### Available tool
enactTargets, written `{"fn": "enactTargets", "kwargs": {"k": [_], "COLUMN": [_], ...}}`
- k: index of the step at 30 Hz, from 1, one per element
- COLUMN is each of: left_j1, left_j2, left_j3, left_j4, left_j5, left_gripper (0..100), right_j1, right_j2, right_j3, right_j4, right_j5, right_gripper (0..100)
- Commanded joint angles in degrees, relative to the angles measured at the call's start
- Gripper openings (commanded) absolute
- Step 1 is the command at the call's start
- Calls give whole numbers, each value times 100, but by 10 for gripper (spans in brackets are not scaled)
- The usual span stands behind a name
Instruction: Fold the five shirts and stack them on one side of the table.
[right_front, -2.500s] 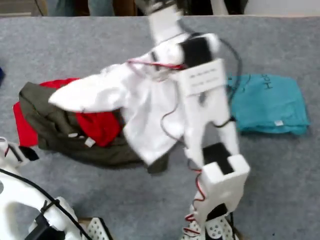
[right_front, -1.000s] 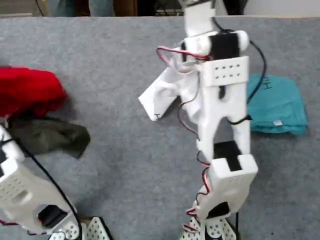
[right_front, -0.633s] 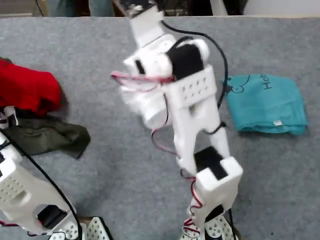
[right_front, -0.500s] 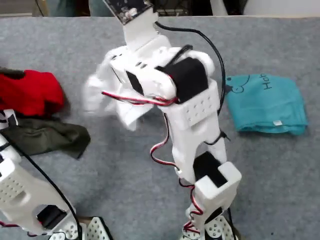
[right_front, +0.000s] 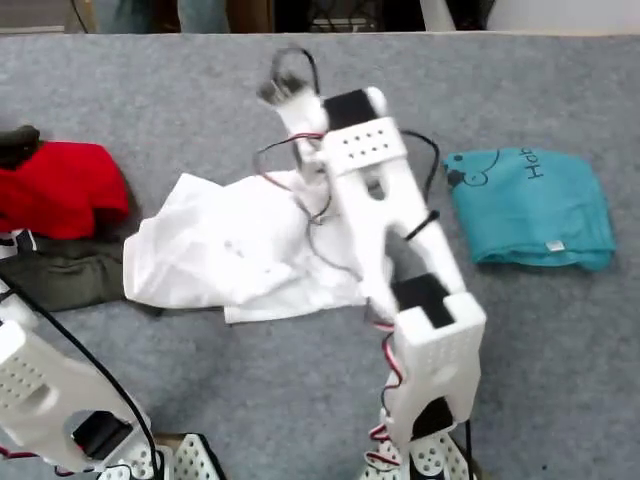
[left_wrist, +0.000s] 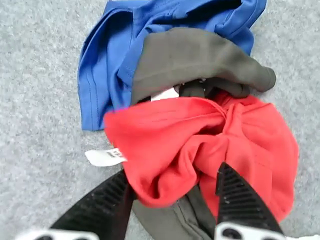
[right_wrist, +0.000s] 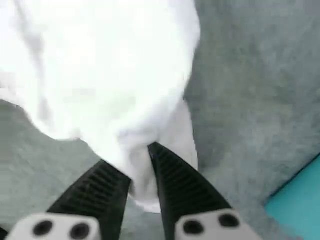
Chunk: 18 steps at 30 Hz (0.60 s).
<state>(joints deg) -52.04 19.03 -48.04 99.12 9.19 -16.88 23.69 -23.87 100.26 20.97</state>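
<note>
A white shirt (right_front: 235, 250) lies spread and rumpled on the grey table, left of centre. My right gripper (right_wrist: 141, 162) is shut on a bunched edge of the white shirt (right_wrist: 100, 65), low over the table. Right of it lies a folded teal shirt (right_front: 530, 205). At the table's left edge a red shirt (right_front: 60, 185) sits on an olive shirt (right_front: 55, 280). My left gripper (left_wrist: 175, 172) stands open, its fingers on either side of the red shirt (left_wrist: 200, 145), which lies bunched over the olive shirt (left_wrist: 195, 55) and a blue shirt (left_wrist: 115, 60).
The right arm (right_front: 390, 210) stretches across the table's middle, over the white shirt's right side. The left arm's white body (right_front: 40, 400) fills the front left corner. Bare grey table (right_front: 560, 360) lies at the front right and along the back.
The red and olive shirts went to the left edge. The right arm lowered the white shirt and laid it out rumpled on the table.
</note>
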Motion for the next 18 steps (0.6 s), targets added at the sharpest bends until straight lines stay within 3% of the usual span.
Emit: {"fn": "enactTargets", "kwargs": {"k": [1, 8, 15, 18], "left_j1": [-13, 224, 1015, 1534], "left_j2": [-123, -237, -1565, -2330], "left_j3": [-277, -207, 629, 1174], "left_j4": [158, 167, 167, 167], "left_j5": [-299, -360, -325, -316], "left_gripper": [250, 249, 251, 251], "right_j1": [774, 1292, 897, 888], "right_j2": [92, 514, 585, 585], "right_j3": [4, -690, -1226, -1710], "right_j4": [-281, -1371, -835, -721], "right_j5": [369, 475, 519, 545], "right_gripper": [14, 29, 271, 325]}}
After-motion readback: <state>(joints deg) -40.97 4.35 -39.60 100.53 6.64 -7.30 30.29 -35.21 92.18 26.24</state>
